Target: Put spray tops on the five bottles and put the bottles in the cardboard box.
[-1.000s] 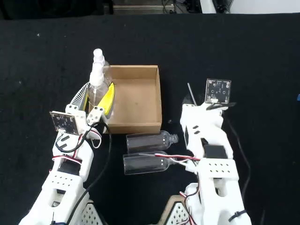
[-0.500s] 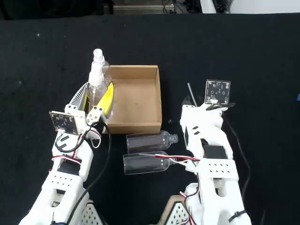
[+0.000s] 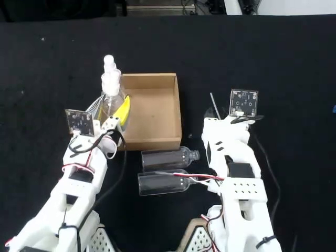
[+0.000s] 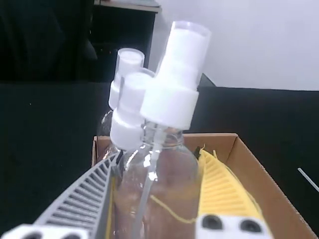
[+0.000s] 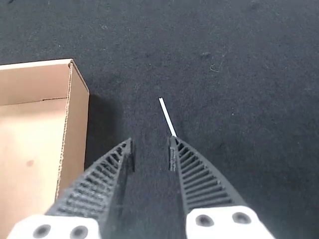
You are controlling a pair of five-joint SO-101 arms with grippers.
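Observation:
My left gripper point(image 3: 112, 106) is shut on a clear bottle point(image 3: 111, 94) that carries a white spray top point(image 4: 173, 92). It holds the bottle upright at the left wall of the open cardboard box point(image 3: 149, 142). A second topped bottle point(image 3: 109, 62) stands just behind it in the box. In front of the box lie two bare bottles, one point(image 3: 169, 157) close to the box and one point(image 3: 163, 184) nearer the arms. My right gripper point(image 5: 151, 149) stands mostly shut right of the box, low over the cloth, with a thin white dip tube point(image 5: 167, 116) lying at one fingertip.
The black cloth point(image 3: 273, 63) covers the whole table. The box point(image 5: 35, 124) has topped bottles inside. Cables from the right arm point(image 3: 233, 157) cross the nearer lying bottle. Open cloth lies behind the box and to the far right.
My left arm has shifted forward and a little right, bringing the held bottle closer to the box's left wall. The right arm and the lying bottles have not moved.

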